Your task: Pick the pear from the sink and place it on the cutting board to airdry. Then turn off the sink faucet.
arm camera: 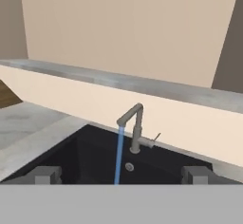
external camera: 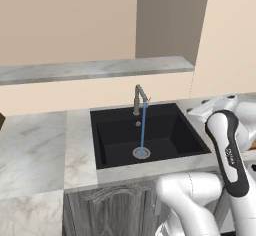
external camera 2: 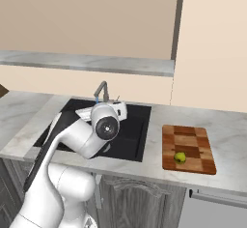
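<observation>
Counter (external camera: 35, 150): grey-white marble, running left and right of the basin, with a raised marble ledge (external camera: 95, 70) on the beige wall behind it. Grey wood-grain cabinet fronts (external camera: 110, 210) below.

Arm (external camera: 227, 150): white Franka, elbow raised at the right of the left base view; in the right base view its wrist sits above the middle of the basin.

Sink (external camera: 175, 135): large black rectangular basin set in the marble. Round silver drain ring (external camera: 141, 153) on the floor, near the front centre. No fruit seen in the basin.

Cutting board (external camera 2: 188, 147): brown and reddish checkered wood, flat on the counter to the right of the sink, apart from the basin edge.

Sink faucet (arm camera: 135, 130): slim grey post upright at the back rim of the basin, spout arm angled forward and to the left in the hand view, small lever sticking out at the right of the post. A blue stream of water (arm camera: 118, 154) falls straight from the spout tip; in the left base view it lands on the drain ring. Tap is running.

Gripper (arm camera: 121, 174): fingers spread wide, one tip (arm camera: 45, 174) at each side of the hand view, nothing between them. Faces the faucet across the basin, not touching it.

Pear (external camera 2: 180, 158): small, yellow-green, resting on the cutting board near its front edge, left of centre
</observation>
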